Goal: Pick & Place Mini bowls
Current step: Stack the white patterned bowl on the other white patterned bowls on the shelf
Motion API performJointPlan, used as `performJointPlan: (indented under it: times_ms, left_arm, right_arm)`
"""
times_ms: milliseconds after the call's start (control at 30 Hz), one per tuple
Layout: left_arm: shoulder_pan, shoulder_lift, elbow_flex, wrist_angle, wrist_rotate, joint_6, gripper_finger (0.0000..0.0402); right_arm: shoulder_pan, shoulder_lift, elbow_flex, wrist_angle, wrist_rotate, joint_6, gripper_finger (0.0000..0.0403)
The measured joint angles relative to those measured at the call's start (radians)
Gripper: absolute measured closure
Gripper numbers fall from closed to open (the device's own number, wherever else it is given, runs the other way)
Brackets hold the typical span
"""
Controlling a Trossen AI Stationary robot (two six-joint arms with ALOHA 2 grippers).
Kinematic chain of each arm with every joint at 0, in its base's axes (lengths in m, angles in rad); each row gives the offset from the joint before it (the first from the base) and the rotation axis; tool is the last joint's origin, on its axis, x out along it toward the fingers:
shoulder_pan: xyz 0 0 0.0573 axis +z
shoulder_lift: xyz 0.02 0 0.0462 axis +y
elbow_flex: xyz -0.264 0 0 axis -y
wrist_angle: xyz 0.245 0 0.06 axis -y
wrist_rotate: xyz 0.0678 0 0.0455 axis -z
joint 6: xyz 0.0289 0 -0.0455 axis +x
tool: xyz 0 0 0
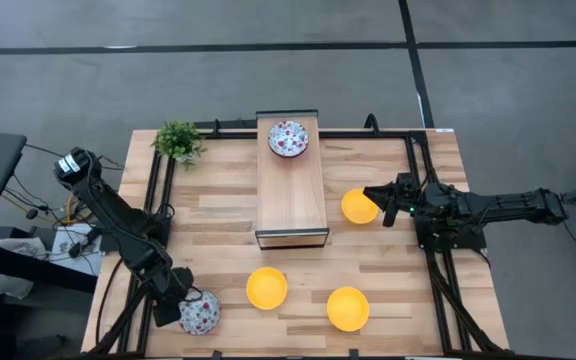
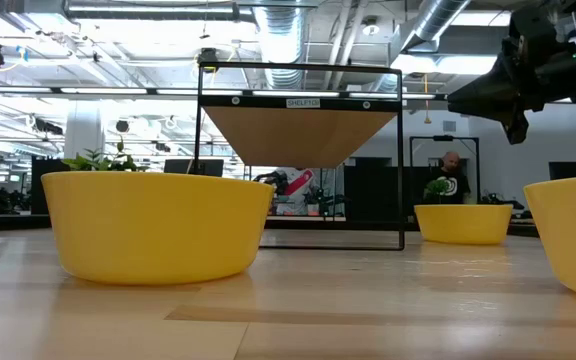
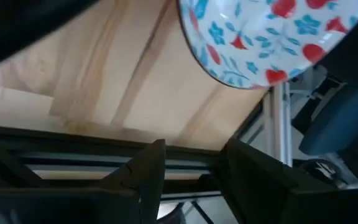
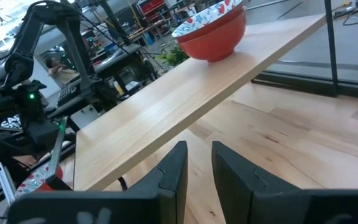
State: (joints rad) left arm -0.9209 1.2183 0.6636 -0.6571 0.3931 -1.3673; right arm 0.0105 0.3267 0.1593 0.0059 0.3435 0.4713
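Five small round bowls are showing from above: three plain yellow ones and two white ones speckled with red and blue flowers; one speckled bowl [image 1: 288, 138] is sitting at the far end of a raised wooden shelf [image 1: 291, 195], and the right wrist view is revealing what the overhead misses, that it is nested in a red bowl [image 4: 217, 39]; the other speckled bowl [image 1: 199, 315] is lying at the table's near left corner, right at the left gripper [image 1: 180, 303], and the left wrist view is showing its glossy patterned inside [image 3: 272, 38] close above that arm's fingers [image 3: 143, 177], which are standing a little apart; whether they are holding it I cannot tell; one yellow bowl [image 1: 359, 206] is resting just right of the shelf, touching or nearly under the right gripper [image 1: 377, 198], whose fingers [image 4: 171, 168] are standing narrowly apart with nothing between them; two more yellow bowls [image 1: 266, 288] [image 1: 348, 308] are sitting empty on the pale plank table [image 1: 228, 225] in front of the shelf, near each other; a small green plant [image 1: 178, 141] is standing at the far left corner; the low view is showing the smooth, rounded yellow walls [image 2: 156, 225] and the shelf's thin black metal frame [image 2: 401, 160].
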Motion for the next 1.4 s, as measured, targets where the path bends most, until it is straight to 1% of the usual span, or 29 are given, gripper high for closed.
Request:
performJointPlan:
  times_ms: [100,167,233,367,400,467,667,900,1000,1100,1167,1267,1400]
  left_arm:
    - [0.003,-0.046,0.005,0.000,-0.007,-0.033,0.0229]
    - [0.012,-0.084,0.020,0.001,-0.036,-0.052,0.0229]
    - [0.020,-0.123,0.039,0.005,-0.094,-0.055,0.0229]
    - [0.025,-0.172,0.056,0.052,-0.264,-0.031,0.0229]
    - [0.025,-0.178,0.056,0.080,-0.294,-0.007,0.0229]
    - [0.025,-0.186,0.056,0.139,-0.318,0.048,0.0229]
    - [0.025,-0.191,0.057,0.281,-0.338,0.059,0.0229]
    - [0.016,-0.182,0.057,0.281,-0.352,0.256,0.0229]
    - [0.013,-0.164,0.059,0.297,-0.316,0.303,0.0229]
    - [0.012,-0.124,0.084,0.300,-0.247,0.385,0.0229]
    - [0.004,-0.083,0.103,0.300,-0.221,0.426,0.0229]
    - [-0.017,-0.007,0.130,0.295,-0.213,0.474,0.0229]
    - [-0.082,0.090,0.142,0.262,-0.213,0.479,0.0229]
  right_arm:
    - [0.000,0.000,0.000,0.000,0.000,0.000,0.0339]
    - [0.000,0.000,0.000,0.000,0.000,0.000,0.0339]
    - [0.000,0.000,0.000,0.000,0.000,0.000,0.0339]
    - [0.000,0.000,0.000,0.000,0.000,0.000,0.0339]
    - [0.000,0.000,0.000,0.000,0.000,0.000,0.0339]
    - [0.000,0.000,0.000,0.000,0.000,0.002,0.0339]
    - [0.000,0.000,0.000,0.000,0.000,0.026,0.0339]
    - [0.000,0.000,0.000,0.001,-0.001,0.027,0.0339]
    - [0.000,0.000,0.000,0.001,-0.001,0.027,0.0339]
    - [0.000,0.000,0.000,0.002,-0.001,0.030,0.0339]
    - [0.000,0.000,0.000,0.002,-0.001,0.042,0.0339]
    - [0.000,0.000,0.000,0.001,-0.002,0.053,0.0339]
    - [0.000,0.000,0.000,0.001,-0.001,0.053,0.0339]
